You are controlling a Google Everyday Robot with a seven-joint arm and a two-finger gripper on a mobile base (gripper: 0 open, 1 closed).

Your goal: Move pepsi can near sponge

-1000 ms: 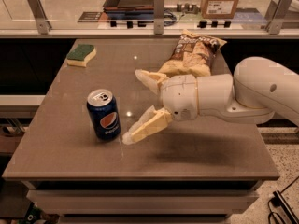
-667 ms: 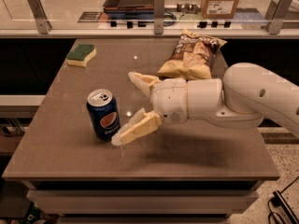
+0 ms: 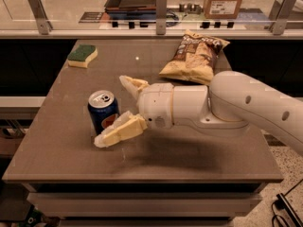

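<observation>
Between the spread fingers of the white two-finger gripper, the dark-blue aluminium pepsi can is standing upright, unclamped, possibly touching the near finger. The green-topped yellow rectangular sponge is lying well beyond the far finger, so grasping and moving are remaining. The arm is reaching low, horizontally.

Table: pepsi can upright, left of centre, toward the front. Sponge at far left corner, well apart from can. Chip bag lying far right. Gripper just right of can, arm entering from right; fingers spread, one behind can, one before it.
</observation>
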